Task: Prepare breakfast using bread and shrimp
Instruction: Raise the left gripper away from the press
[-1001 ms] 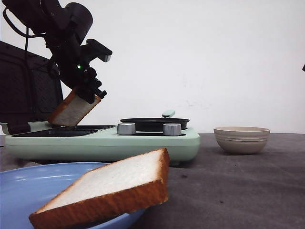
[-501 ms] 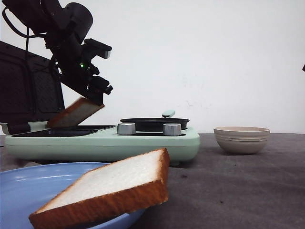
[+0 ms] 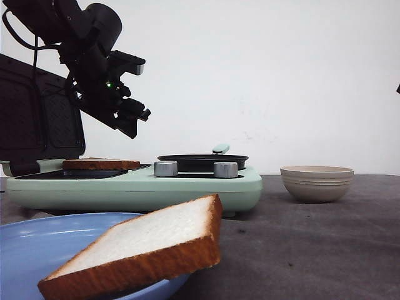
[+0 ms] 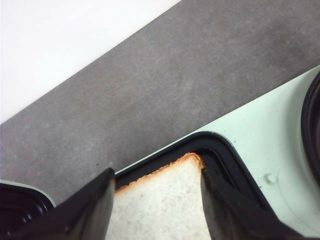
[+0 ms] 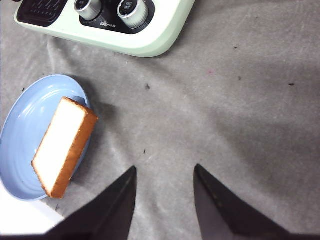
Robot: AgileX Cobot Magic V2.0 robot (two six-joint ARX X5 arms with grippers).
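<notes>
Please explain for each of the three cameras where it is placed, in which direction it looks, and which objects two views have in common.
Front view: low at the table's edge, facing forward; shows the breakfast maker, beige bowl and the left gripper above the grill plate.
Left wrist view: on the left arm, looking down between open fingers at a bread slice on the grill.
Right wrist view: on the right arm, looking down past the right gripper at the blue plate.
Shared: front and right wrist views both show the slice on the plate.

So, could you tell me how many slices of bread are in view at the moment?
2. One slice of bread lies flat on the cooker's griddle plate, under the open left gripper. The other slice leans on the blue plate. None looks hidden.
</notes>
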